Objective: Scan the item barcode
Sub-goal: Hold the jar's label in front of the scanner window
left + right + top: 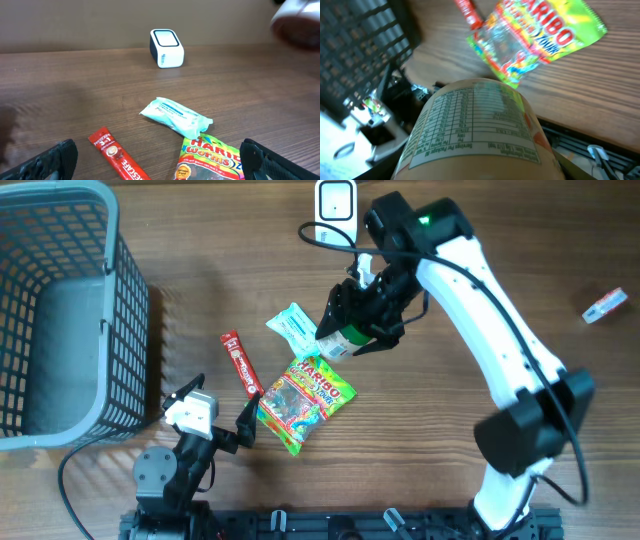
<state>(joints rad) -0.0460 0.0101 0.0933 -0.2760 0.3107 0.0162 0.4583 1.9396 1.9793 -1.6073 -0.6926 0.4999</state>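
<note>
Status: pick-up complete, scan outstanding.

The right gripper [352, 330] has its jaws closed partway around a small cream-coloured tub with a printed nutrition table [475, 132]. The right wrist view shows the tub well clear of the wooden table [480, 240], so it is judged to be held and lifted. Overhead, the tub hangs between the white box-shaped barcode scanner [336, 200] at the far edge and the green-and-yellow bag of Haribo sweets [305, 400]. It is near the scanner but not over its window.

No barcode can be made out. The face turned to the wrist camera carries only the nutrition table, and which side bears the code cannot be told.

The left gripper [215, 408] rests at the near edge with its jaws fully spread and holding nothing.

Lying untouched on the table:
- a red Nescafé sachet stick [240, 363]
- a white-and-teal soft packet [292, 325]

A grey plastic mesh basket [60, 310] stands at the left.

Remaining, in the inspector's judgement: carry the tub to the scanner and turn it until the code faces the window.
</note>
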